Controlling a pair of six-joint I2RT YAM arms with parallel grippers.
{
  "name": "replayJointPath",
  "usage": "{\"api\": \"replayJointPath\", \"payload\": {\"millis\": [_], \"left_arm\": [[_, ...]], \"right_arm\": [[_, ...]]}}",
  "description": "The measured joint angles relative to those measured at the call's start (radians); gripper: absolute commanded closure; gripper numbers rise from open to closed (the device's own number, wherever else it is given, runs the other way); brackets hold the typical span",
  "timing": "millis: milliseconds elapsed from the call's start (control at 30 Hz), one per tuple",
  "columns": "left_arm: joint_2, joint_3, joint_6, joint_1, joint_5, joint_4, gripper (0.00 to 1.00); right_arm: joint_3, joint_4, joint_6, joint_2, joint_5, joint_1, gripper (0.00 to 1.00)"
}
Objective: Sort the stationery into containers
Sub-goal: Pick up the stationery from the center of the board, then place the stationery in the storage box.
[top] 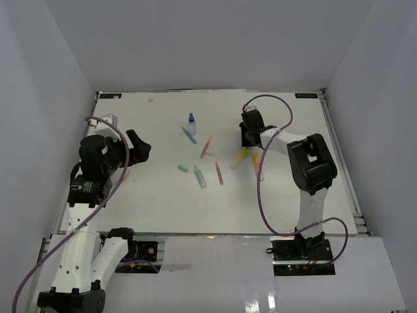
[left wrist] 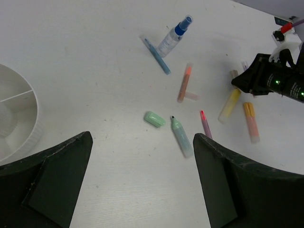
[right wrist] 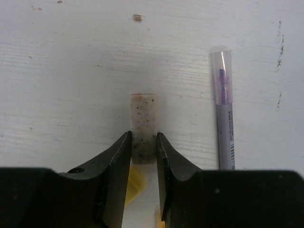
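Observation:
In the right wrist view my right gripper [right wrist: 143, 136] is shut on a speckled tan block [right wrist: 143, 116] that lies on the table, one finger on each side of it. From above, that gripper [top: 249, 135] points down at the far right of the scattered stationery. A blue-capped bottle [top: 191, 122], blue pen [top: 188, 135], orange marker [top: 206, 147], green eraser [top: 184, 167], green marker [top: 200, 176], red pen [top: 219, 173] and yellow marker [top: 240, 156] lie mid-table. My left gripper [left wrist: 142, 142] hangs open and empty above the table. The white divided dish [left wrist: 29, 127] sits at its left.
A grey pen with a purple tip [right wrist: 224, 123] lies right of the tan block. Another orange marker [top: 257, 164] lies beside the yellow one. White walls enclose the table on three sides. A purple cable loops over each arm.

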Motion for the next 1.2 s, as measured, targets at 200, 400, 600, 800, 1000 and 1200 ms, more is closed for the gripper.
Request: {"api": "replayJointPath", "payload": {"millis": [200,400,600,800,1000,1200], "left_arm": [[0.081,0.039,-0.033,0.0,0.151,-0.02,0.02],[0.154,0.068,-0.108,-0.001,0.313,-0.014,0.02],[0.217,0.097,-0.2,-0.047,0.407,0.024,0.02],[0.272,0.109,-0.27,-0.216,0.38,0.092,0.02],[0.359,0.128,-0.315,-0.382,0.288,0.149,0.04],[0.465,0.173,-0.336,-0.494,0.193,0.186,0.16]], "right_arm": [[-0.044,0.024,-0.029,-0.032,0.016,0.01,0.75],[-0.225,0.101,-0.105,-0.24,-0.004,0.07,0.76],[-0.382,0.283,-0.233,-0.511,-0.083,0.246,0.76],[-0.516,0.465,-0.299,-0.698,-0.286,0.353,0.75],[-0.554,0.557,-0.314,-0.788,-0.433,0.391,0.74],[-0.562,0.609,-0.319,-0.83,-0.517,0.401,0.74]]}}
